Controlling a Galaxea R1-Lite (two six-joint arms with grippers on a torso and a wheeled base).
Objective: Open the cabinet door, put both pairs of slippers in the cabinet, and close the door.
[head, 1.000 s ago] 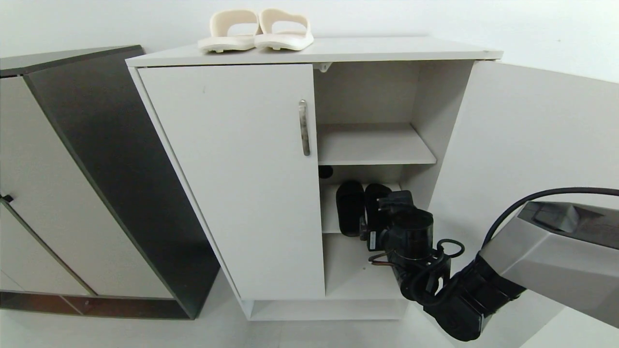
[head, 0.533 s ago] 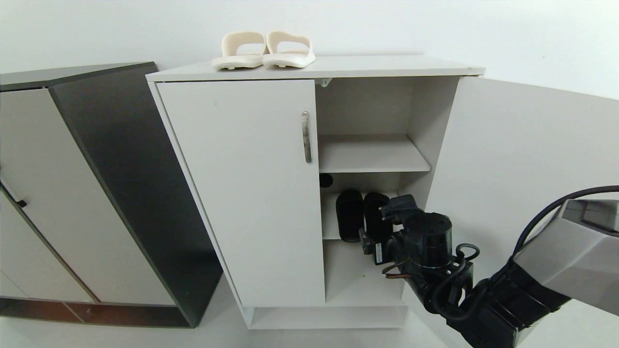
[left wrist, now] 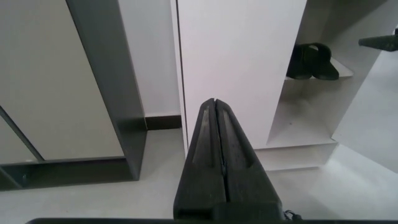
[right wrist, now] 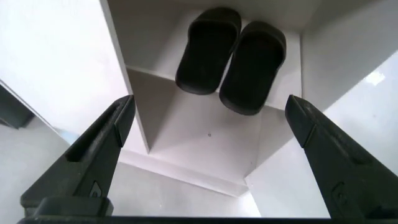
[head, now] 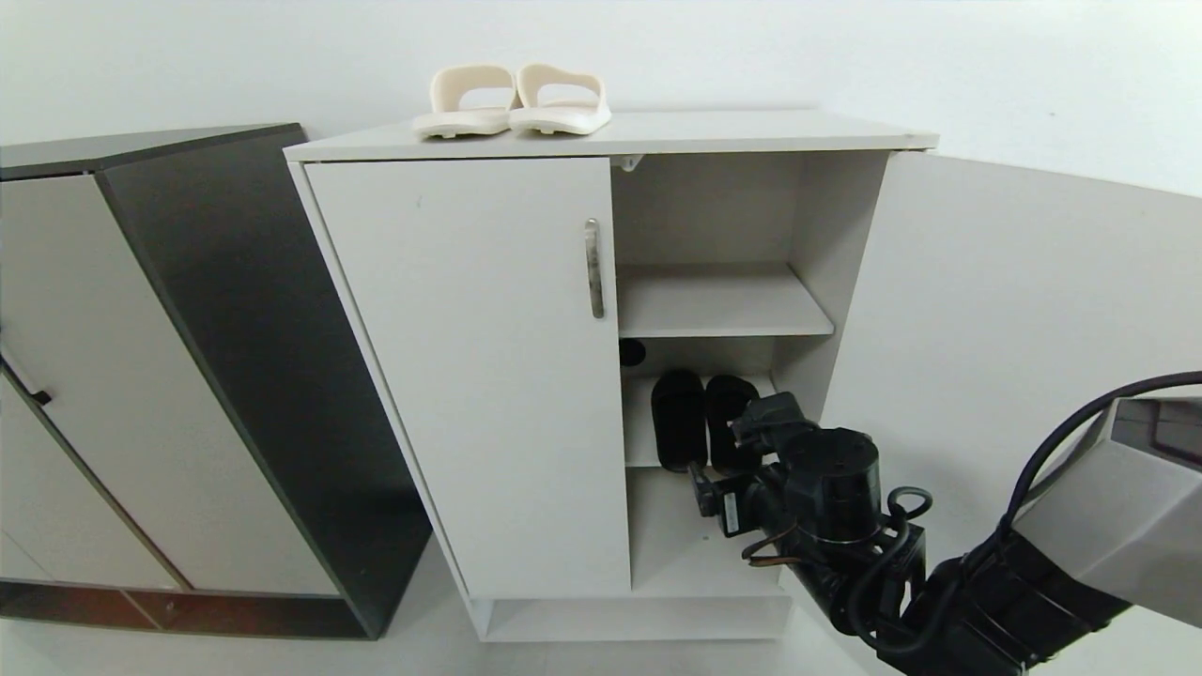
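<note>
While the right gripper's (right wrist: 208, 102) fingers stand wide apart and empty before the cabinet's (head: 470, 376) middle shelf (head: 639, 441), the black slippers (right wrist: 249, 62) lie side by side at that shelf's front edge, beside the open right door (head: 986, 329). The left gripper's (left wrist: 214, 109) fingers are pressed together. The cream slippers (head: 563, 89) sit on the cabinet top, toward its left end.

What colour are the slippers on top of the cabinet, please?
Cream; the slippers show best in the head view.
</note>
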